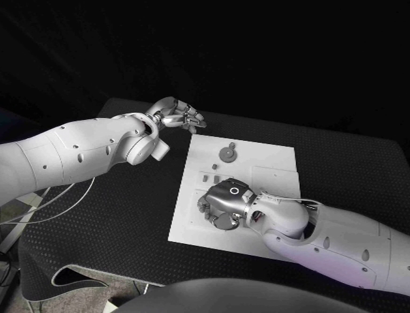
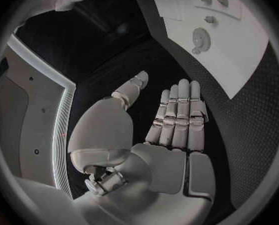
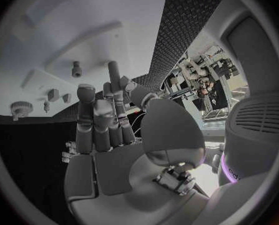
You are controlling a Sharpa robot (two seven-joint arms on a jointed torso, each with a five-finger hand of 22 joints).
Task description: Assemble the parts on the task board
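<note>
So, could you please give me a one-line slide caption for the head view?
Right hand hovers over the white task board; left hand waits open beyond its far corner.

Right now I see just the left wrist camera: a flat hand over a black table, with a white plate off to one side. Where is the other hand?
Observer: From the head camera, the right hand hangs over the near part of the white plate.
Operator: Is it holding anything?
Observer: Its own wrist camera shows its fingers stretched out with nothing between them.
Operator: Where does my hand sit overall?
Observer: The left hand is over the black table, just off the plate's far left corner.
</note>
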